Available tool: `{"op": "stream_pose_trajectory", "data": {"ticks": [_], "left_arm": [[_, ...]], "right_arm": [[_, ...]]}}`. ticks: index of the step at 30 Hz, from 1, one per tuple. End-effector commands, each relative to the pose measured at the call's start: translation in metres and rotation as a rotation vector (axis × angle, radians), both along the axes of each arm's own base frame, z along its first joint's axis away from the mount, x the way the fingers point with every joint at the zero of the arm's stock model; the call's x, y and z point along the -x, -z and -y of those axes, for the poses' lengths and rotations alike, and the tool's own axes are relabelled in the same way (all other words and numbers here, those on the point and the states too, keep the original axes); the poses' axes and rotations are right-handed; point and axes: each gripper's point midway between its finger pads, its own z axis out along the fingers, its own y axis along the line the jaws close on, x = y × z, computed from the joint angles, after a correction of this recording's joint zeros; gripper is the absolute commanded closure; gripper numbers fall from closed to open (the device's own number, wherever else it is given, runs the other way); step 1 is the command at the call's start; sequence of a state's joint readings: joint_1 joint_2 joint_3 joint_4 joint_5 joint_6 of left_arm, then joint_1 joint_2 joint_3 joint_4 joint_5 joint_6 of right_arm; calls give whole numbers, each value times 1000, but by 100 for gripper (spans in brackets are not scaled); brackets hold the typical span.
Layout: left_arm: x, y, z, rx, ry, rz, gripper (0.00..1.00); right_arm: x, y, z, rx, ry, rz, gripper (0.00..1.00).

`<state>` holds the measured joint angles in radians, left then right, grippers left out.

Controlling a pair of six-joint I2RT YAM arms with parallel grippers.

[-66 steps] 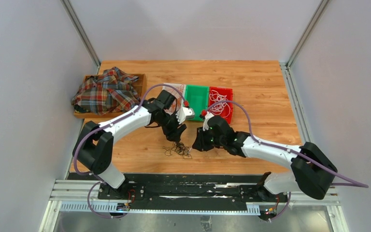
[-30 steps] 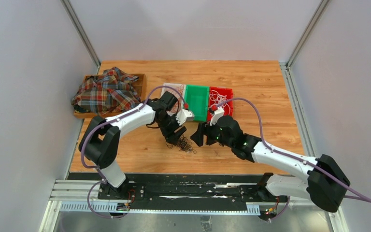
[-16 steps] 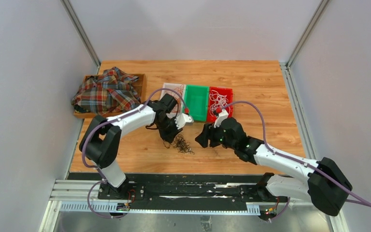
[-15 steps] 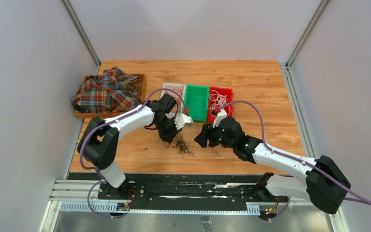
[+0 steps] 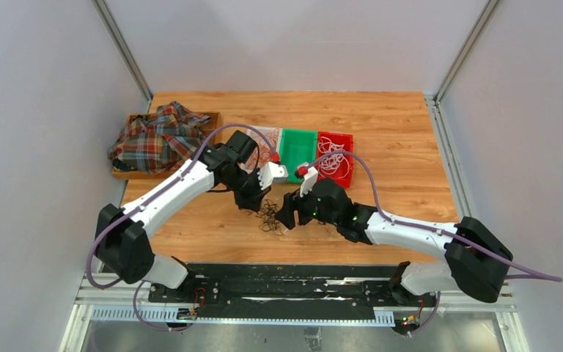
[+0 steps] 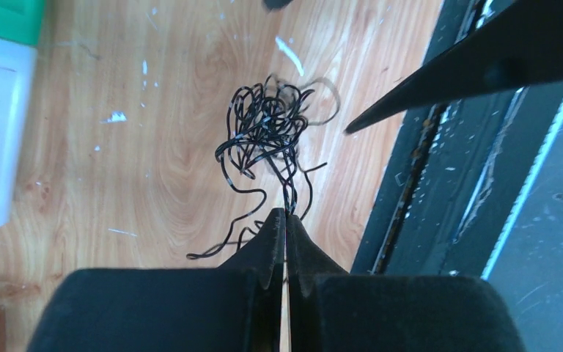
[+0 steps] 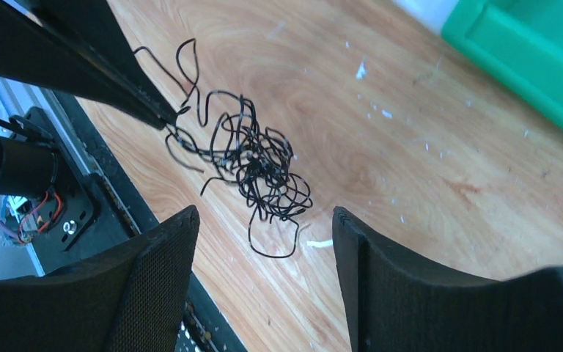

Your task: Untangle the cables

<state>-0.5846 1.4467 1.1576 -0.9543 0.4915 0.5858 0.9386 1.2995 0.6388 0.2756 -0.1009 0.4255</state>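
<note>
Right now the black cables (image 5: 268, 218) hang in one small curly bunch over the wooden table (image 5: 381, 117), close to its near edge. The black rail (image 5: 300, 271) runs just past that edge. The far half of the table and its right side are bare wood, with lots of room to move. The walls stand close on both sides.

Count them: two arms, one black bunch, three bins in a row, one cloth and one wooden tray. The white bin (image 5: 264, 129) looks to hold thin red cables (image 5: 266, 139). The green bin (image 5: 298, 133) is in the middle. The red bin (image 5: 350, 158) holds white cables (image 5: 331, 160). The checked cloth (image 5: 160, 136) is piled on the wooden tray (image 5: 213, 121) at the far left corner.

The left gripper (image 6: 286, 213) has its fingers pressed tight together, pinching one strand of the black cables at the very tips. The right gripper (image 7: 264, 213) has its fingers spread wide, and the bunch shows between them, hanging over the wood.

Only the top view shows the cloth, the tray and all three bins. The left wrist view shows the strand running up into the closed tips. The right wrist view shows the left gripper's tip from the side, holding that strand, with white specks on the wood.
</note>
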Motion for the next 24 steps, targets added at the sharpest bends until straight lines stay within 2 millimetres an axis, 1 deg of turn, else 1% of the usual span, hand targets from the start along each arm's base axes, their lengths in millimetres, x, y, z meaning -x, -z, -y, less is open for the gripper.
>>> {"op": "stream_pose_trajectory", "data": {"ticks": [1,3,5,9,10,12,15,19,21,24], "left_arm": [[12,-48,16,126,-61,-46,100],[15,-63,22,172,-84,-57,100],[17,-77,26,208,-111,-73,99],[24,-96,33,268,-140,-115,99],[26,-100,35,280,-143,-127,99],[30,-104,37,301,-140,-149,99],[35,-110,40,322,-120,-174,99],[42,-118,42,340,-90,-206,99],[45,-124,44,358,-77,-216,99],[47,-129,44,369,-53,-212,100]], "right_arm": [[-14,-49,-19,-117,-5,198,33],[-14,-61,-21,-148,-5,252,32],[-15,-67,-22,-165,4,286,32],[-22,-79,-17,-182,74,346,32],[-23,-86,-16,-203,93,368,32],[-28,-93,-12,-219,139,398,32],[-31,-103,-13,-221,173,441,32],[-41,-106,-6,-194,249,464,33],[-45,-111,-3,-208,281,473,34],[-43,-120,-9,-256,266,486,33]]}}
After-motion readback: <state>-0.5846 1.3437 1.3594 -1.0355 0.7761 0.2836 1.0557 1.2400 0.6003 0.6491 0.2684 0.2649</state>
